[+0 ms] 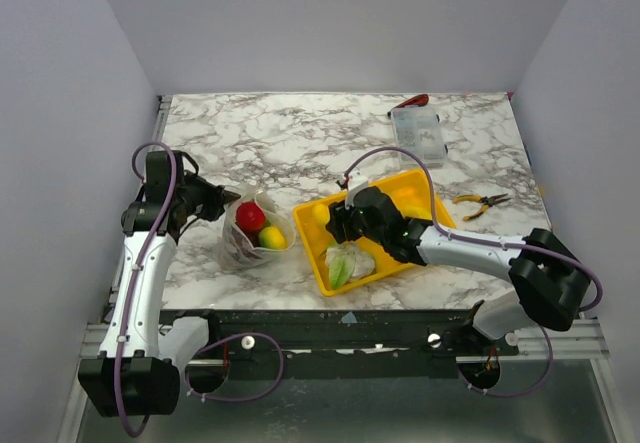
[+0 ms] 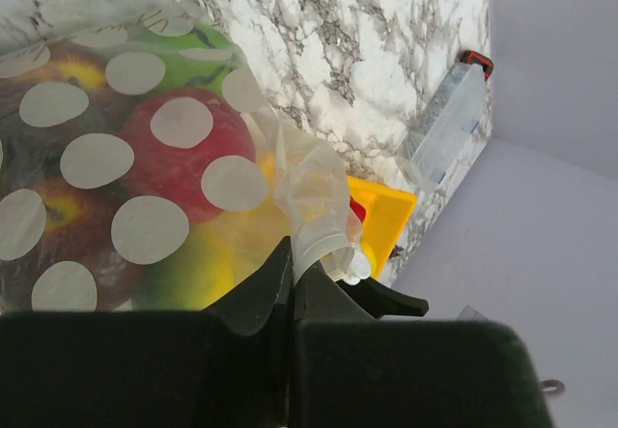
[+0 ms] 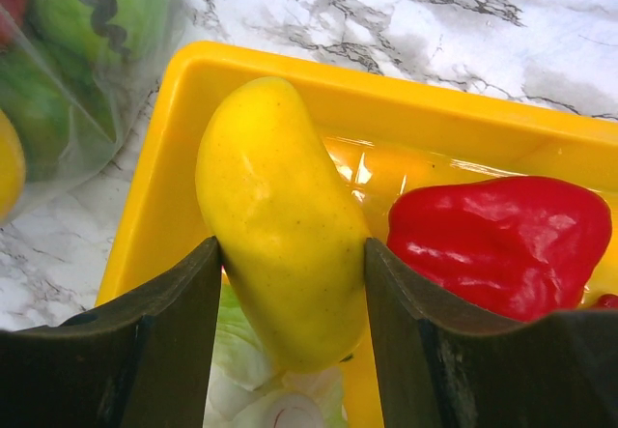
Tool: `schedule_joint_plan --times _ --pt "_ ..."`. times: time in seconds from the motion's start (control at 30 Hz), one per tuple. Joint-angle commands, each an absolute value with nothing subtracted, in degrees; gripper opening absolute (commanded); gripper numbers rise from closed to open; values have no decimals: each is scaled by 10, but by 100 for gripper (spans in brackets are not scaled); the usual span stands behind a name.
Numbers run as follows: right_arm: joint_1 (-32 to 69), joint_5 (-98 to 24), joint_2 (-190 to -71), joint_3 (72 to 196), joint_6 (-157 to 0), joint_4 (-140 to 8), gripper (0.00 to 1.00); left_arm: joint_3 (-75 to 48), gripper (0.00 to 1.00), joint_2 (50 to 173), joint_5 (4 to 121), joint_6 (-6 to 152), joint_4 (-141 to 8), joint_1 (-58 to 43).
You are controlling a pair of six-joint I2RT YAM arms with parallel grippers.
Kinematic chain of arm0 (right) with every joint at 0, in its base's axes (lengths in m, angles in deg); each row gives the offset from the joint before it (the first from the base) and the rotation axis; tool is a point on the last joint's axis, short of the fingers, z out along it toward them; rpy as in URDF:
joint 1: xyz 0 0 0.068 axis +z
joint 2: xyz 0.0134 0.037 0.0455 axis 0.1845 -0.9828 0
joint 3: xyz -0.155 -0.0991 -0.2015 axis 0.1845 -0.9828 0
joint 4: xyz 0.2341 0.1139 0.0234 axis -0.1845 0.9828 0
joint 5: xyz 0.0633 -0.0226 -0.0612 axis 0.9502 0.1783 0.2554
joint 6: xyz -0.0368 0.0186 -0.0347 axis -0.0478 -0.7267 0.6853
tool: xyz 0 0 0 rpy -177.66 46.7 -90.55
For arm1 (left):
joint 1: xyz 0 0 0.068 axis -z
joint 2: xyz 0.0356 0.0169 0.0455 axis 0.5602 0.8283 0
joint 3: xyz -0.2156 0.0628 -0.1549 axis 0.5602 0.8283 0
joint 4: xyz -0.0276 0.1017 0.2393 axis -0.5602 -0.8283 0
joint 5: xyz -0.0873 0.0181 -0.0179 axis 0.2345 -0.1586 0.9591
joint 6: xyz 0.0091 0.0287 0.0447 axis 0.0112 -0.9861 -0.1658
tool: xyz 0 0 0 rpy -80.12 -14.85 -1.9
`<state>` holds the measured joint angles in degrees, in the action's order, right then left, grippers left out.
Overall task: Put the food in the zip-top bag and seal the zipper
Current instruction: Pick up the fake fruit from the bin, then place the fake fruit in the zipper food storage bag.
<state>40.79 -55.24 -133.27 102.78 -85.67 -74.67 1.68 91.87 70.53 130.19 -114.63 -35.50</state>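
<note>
The zip-top bag (image 1: 250, 235) stands open left of the yellow tray (image 1: 420, 188), with red, yellow and green food inside (image 2: 174, 153). My left gripper (image 1: 222, 203) is shut on the bag's crumpled mouth edge (image 2: 314, 215) and holds it up. My right gripper (image 1: 335, 221) is over the tray's left end, shut on a yellow fruit (image 3: 285, 254). A red pepper (image 3: 497, 240) lies in the tray to its right. White-green cauliflower (image 1: 348, 263) lies in the tray's near end, also below the fruit in the right wrist view (image 3: 261, 399). The zipper strip is not clearly visible.
A rigid clear compartment box (image 1: 417, 133) stands at the back right with a red-handled tool (image 1: 412, 101) behind it. Yellow-handled pliers (image 1: 480, 204) lie right of the tray. White walls close the table on three sides.
</note>
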Motion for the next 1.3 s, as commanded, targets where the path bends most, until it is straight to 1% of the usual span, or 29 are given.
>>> schedule_joint_plan --times 0.0,0.07,0.2,0.27,0.37,0.53,0.7,0.83,0.97,1.1,1.27 --pt "410 -596 -1296 1025 -882 -751 0 22 0 883 661 1283 -1109 -359" --pt "410 -601 -1282 1030 -887 -746 0 42 0 874 670 1238 -1070 -360" --pt "410 -595 -1259 1051 -897 -729 0 71 0 871 740 1150 -1021 -359" --pt "410 -581 -1249 1066 -900 -725 0 79 0 870 774 1104 -1003 -359" --pt "410 -540 -1248 1107 -902 -706 0 80 0 868 793 1058 -1005 -359" --pt "419 -420 -1276 1189 -924 -699 0 83 0 865 815 1028 -1004 -359" --pt "478 -392 -1308 1246 -935 -730 0 85 0 866 835 1020 -1005 -359" --pt "497 -361 -1358 1260 -978 -764 0 87 0 860 843 1015 -1003 -360" --pt "520 -384 -1377 1247 -1001 -790 0 90 0 844 839 1012 -1004 -359" --pt "524 -435 -1371 1184 -1029 -859 0 101 0 826 837 1024 -1000 -360" --pt "527 -441 -1404 1197 -1051 -844 0 107 0 820 839 1038 -1000 -359"
